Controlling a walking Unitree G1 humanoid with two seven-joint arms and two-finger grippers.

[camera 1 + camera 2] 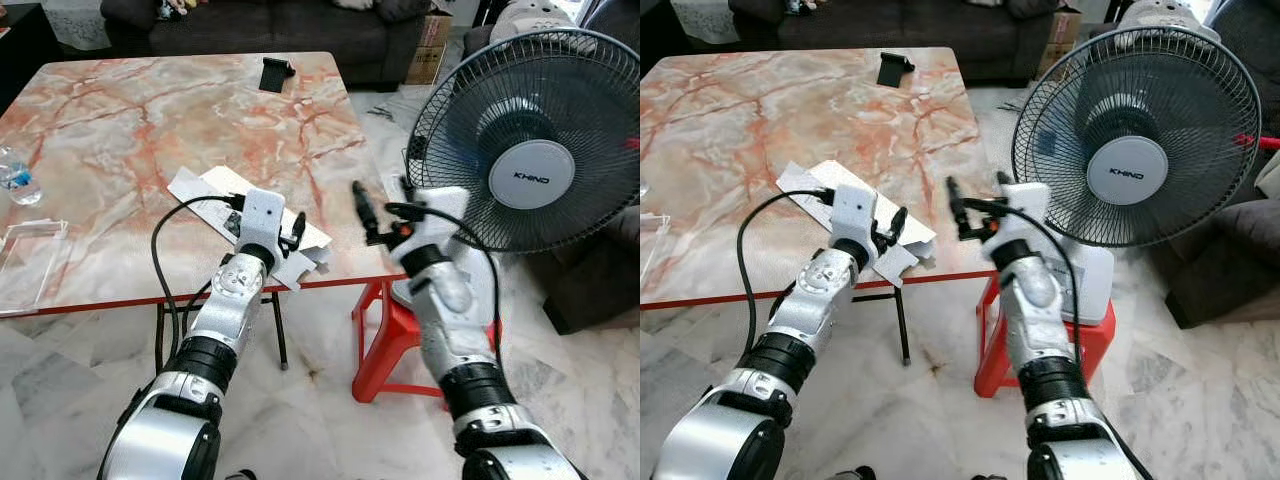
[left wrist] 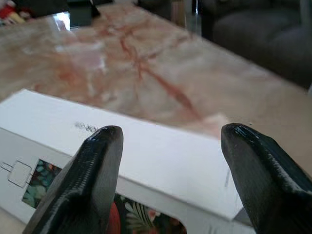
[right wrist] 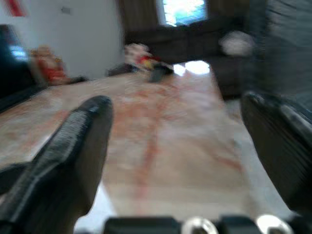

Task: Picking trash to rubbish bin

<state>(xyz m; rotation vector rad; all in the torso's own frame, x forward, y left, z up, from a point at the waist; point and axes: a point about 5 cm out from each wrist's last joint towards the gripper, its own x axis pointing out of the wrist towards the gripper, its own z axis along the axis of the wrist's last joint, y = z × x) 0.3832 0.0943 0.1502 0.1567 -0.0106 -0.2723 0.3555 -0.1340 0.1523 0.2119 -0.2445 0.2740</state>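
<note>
A flattened white cardboard box (image 1: 200, 186) with a flowery print lies near the front right corner of the marble table (image 1: 150, 110). My left gripper (image 1: 290, 238) hovers just over the box's near end, open. In the left wrist view its two black fingers (image 2: 97, 161) straddle the box's white face (image 2: 161, 161) without touching it. My right gripper (image 1: 383, 200) is open and empty. It is raised beside the table's right edge, between the table and the fan, and its wrist view looks along the tabletop (image 3: 161, 141).
A standing fan (image 1: 530, 150) rests on a red stool (image 1: 385, 340) close to my right arm. A small black object (image 1: 273, 73) stands at the table's far edge. A plastic bottle (image 1: 15, 178) and a clear tray (image 1: 25, 250) sit at the left. A dark sofa (image 1: 280, 25) lies behind.
</note>
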